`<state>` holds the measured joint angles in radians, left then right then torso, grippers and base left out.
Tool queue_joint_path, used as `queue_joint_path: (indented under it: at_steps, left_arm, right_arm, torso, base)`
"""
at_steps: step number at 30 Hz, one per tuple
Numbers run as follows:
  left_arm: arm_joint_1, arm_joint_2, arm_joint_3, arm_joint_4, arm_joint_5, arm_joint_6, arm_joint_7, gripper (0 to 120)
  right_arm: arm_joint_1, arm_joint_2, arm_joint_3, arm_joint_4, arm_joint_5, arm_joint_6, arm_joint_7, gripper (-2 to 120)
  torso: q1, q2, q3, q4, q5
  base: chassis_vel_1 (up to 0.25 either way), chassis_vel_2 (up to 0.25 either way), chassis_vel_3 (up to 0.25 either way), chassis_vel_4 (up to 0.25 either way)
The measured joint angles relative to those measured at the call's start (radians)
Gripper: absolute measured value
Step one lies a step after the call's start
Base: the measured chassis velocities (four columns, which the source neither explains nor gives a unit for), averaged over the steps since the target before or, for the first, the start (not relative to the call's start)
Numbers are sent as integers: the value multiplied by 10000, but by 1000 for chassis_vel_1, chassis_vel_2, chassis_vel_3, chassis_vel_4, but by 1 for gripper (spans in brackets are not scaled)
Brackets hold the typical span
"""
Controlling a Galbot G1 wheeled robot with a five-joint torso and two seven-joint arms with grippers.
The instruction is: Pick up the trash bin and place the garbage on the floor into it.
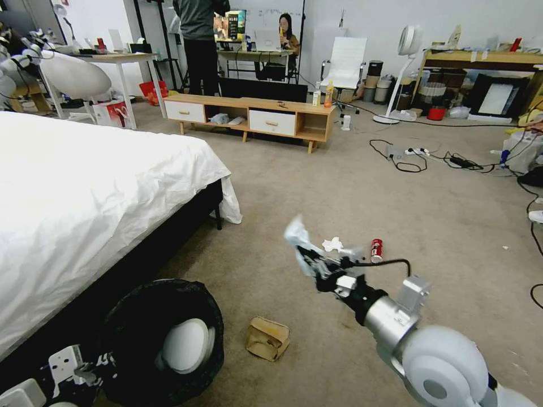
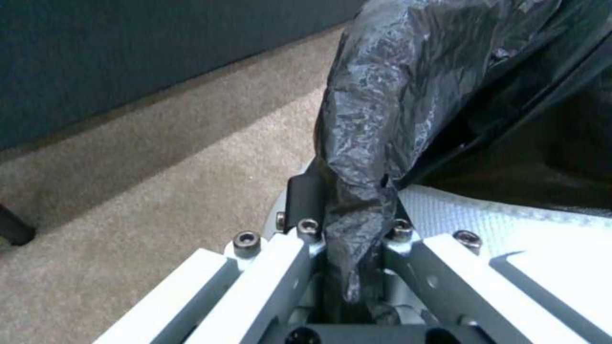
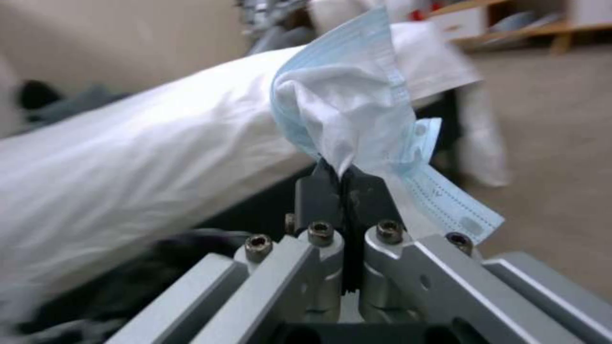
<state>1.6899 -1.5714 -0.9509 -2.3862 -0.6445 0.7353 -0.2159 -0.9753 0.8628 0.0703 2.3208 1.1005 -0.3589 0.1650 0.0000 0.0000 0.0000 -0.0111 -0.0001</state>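
The trash bin (image 1: pixel 169 339), white with a black bag (image 2: pixel 382 119) spilling over its rim, is tipped with its mouth facing the camera at the lower left of the head view, close against the dark bed frame (image 1: pixel 169 226). The left gripper (image 2: pixel 347 224) is clamped on the bin's rim with the bag's plastic pinched between its fingers; the left arm enters low at the bottom left corner, beside the bed. The right gripper (image 3: pixel 344 186) holds the pale blue face mask (image 3: pixel 357 95), its dark fingers (image 3: pixel 315 191) closed tight on a bunched fold so the mask stands up above them, with one flat end hanging to the side. In the head view the right arm reaches forward and leftward from the lower right corner, wrist raised off the floor (image 1: pixel 350 186), the mask (image 1: pixel 297 234) at its tip, well to the right of the bin. On the carpet, a brown paper piece (image 1: pixel 267 338) lies just right of the bin; a crumpled white tissue (image 1: pixel 332 245) and a red soda can (image 1: pixel 376 250) lie beyond the right gripper, near each other. The bed (image 1: pixel 85 198) bounds the left side; open carpet extends ahead to a low wooden cabinet (image 1: pixel 254 116), and cables (image 1: pixel 447 161) trail across the floor at far right.
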Motion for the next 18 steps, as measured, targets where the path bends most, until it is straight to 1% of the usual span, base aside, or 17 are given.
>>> queue_joint_path:
  at_steps: [1, 3, 5, 6, 7, 10, 11, 13, 14, 15, 17, 18]
  left_arm:
    - [0, 0, 0, 0, 0, 0, 0, 2]
    - [-26, -53, 96, 23, 130, 0, 4, 2]
    - [-37, -69, 124, 26, 150, 0, 6, 2]
    - [-64, -100, 178, 42, 200, 0, 16, 2]
    - [-64, -100, 178, 42, 200, 0, 16, 2]
    - [-104, -134, 268, 98, 296, 0, 22, 2]
    - [-104, -134, 268, 98, 296, 0, 22, 2]
    - [-125, -135, 302, 121, 328, 0, 26, 2]
    - [-125, -135, 302, 121, 328, 0, 26, 2]
    - [-133, -134, 316, 131, 343, 0, 30, 2]
    - [-135, -134, 318, 134, 346, 0, 33, 2]
    - [-145, -130, 321, 153, 365, 0, 41, 2]
  right_arm:
    - [0, 0, 0, 0, 0, 0, 0, 0]
    - [611, -33, -825, -45, 563, 29, -53, 0]
    - [820, -28, -1100, -62, 685, 28, -50, 0]
    - [1289, 41, -1648, -116, 963, -25, 41, 0]
    - [1289, 41, -1648, -116, 963, -25, 41, 0]
    - [2462, 328, -2713, -275, 1734, -366, 589, 0]
    - [2462, 328, -2713, -275, 1734, -366, 589, 0]
    - [3133, 528, -3464, -451, 2039, -606, 933, 0]
    - [3133, 528, -3464, -451, 2039, -606, 933, 0]
    - [3375, 621, -3870, -548, 2100, -732, 1107, 0]
    - [3414, 639, -3931, -564, 2113, -768, 1151, 0]
    - [3611, 732, -4332, -677, 2203, -961, 1379, 0]
  torso:
    - [0, 0, 0, 0, 0]
    - [0, 0, 0, 2, 0]
    - [0, 0, 0, 1, 0]
    - [0, 0, 0, -1, 1]
    - [0, 0, 0, -1, 1]
    - [0, 0, 1, 5, -2]
    - [0, 0, 1, 5, -2]
    - [0, 0, 1, 4, -1]
    - [0, 0, 1, 4, -1]
    - [0, 0, 0, 2, -1]
    - [0, 0, 1, 2, -1]
    - [0, 0, 1, 0, -1]
  base:
    - [0, 0, 0, 0]
    - [0, 0, 0, 0]
    - [0, 0, 0, 0]
    - [0, 0, 0, 0]
    - [0, 0, 0, 0]
    - [0, 0, 0, 0]
    - [0, 0, 0, 0]
    - [0, 0, 0, 0]
    - [0, 0, 0, 0]
    - [0, 0, 0, 0]
    - [0, 0, 0, 0]
    - [0, 0, 0, 0]
